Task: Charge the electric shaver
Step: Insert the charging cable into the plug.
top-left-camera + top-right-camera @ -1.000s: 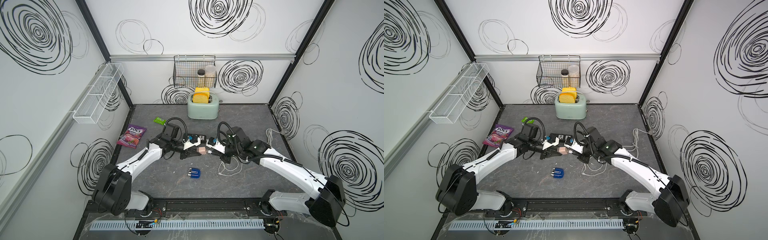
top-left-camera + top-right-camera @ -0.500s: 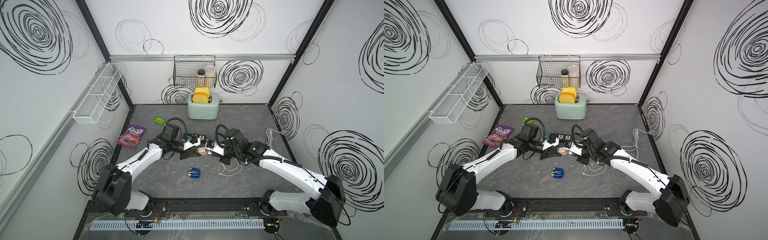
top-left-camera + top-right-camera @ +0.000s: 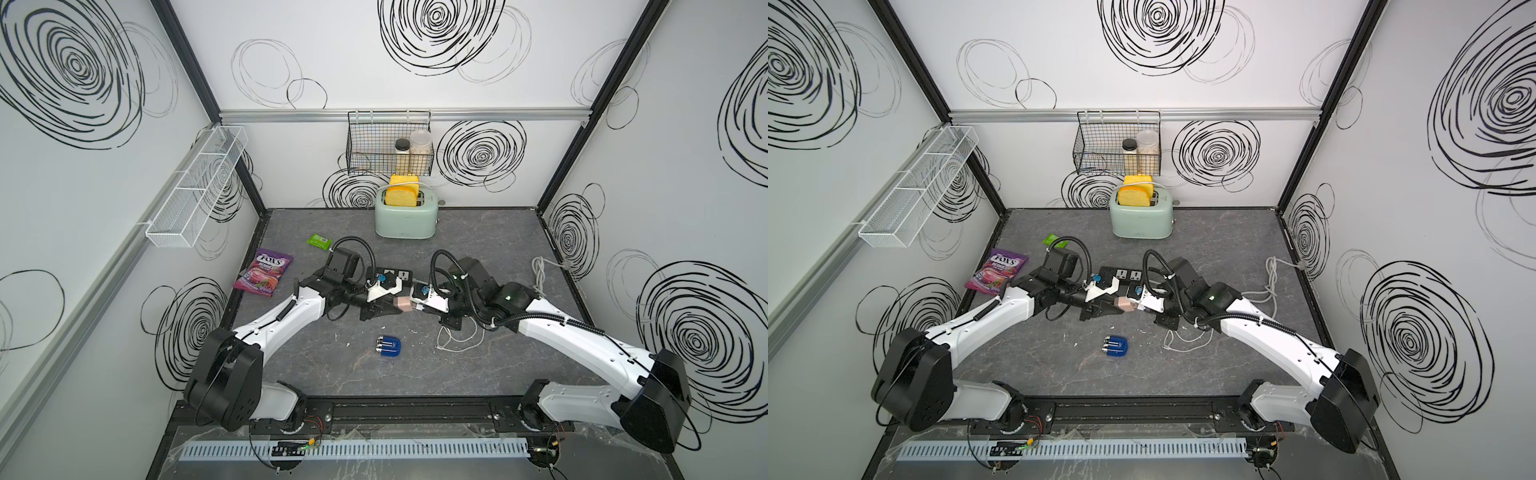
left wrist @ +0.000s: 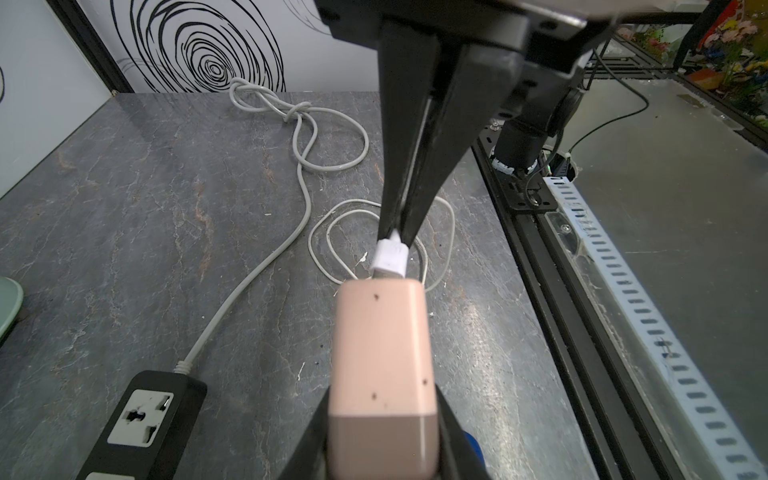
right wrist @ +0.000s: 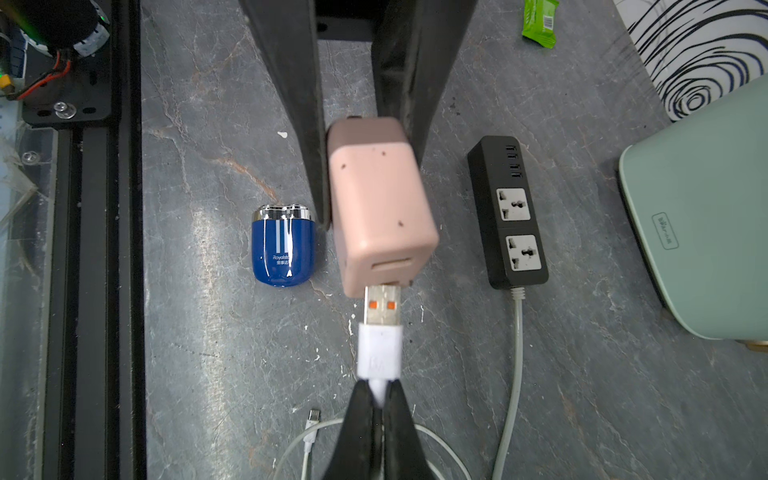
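Shaver first: the electric shaver lies flat on the table toward its front edge, clear of both arms. Just beyond it we see the left gripper pinching the pink adapter (by its two sides). The right gripper is pressed tight on the white USB plug, whose metal tip seems to sit at the adapter's port. Farther back lie the black power strip and the toaster.

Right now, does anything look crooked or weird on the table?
Yes. The white USB plug in the right gripper is only just at the port of the pink adapter: nearly all its metal tip shows. The adapter, held by the left gripper, looks tilted against the plug, so they don't line up straight.
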